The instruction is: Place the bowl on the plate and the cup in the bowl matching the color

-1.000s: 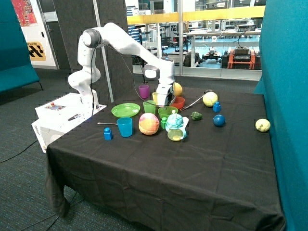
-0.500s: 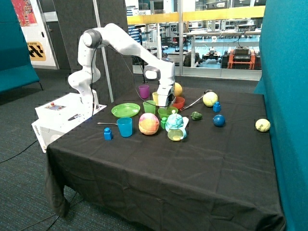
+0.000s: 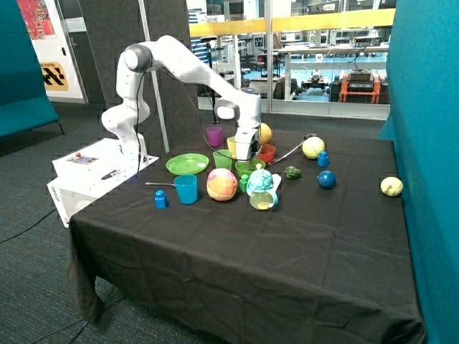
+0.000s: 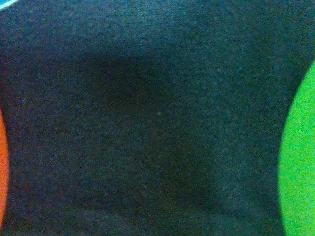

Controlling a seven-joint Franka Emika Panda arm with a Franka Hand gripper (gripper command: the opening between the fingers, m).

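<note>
A black-draped counter (image 3: 237, 244) holds a crowd of small toys. Going left to right in the outside view: a blue block (image 3: 161, 199), a blue cup (image 3: 186, 189), and behind them the plate (image 3: 187, 164), flat and bright green, with nothing on it. Next comes the cup (image 3: 222, 159), light green, upright on the cloth just beside the plate. In front of it sits a pink and yellow ball (image 3: 222, 184). The white arm reaches down so that its end effector (image 3: 246, 153) hangs low, right at the bowl (image 3: 248, 166), which rests on the cloth beside the cup. Whether the end effector is wide or narrow cannot be told. Just behind is a red-orange bowl (image 3: 266, 153). The wrist view shows mostly dark cloth, with a green edge (image 4: 298, 162) and an orange edge (image 4: 3, 172) at opposite sides.
</note>
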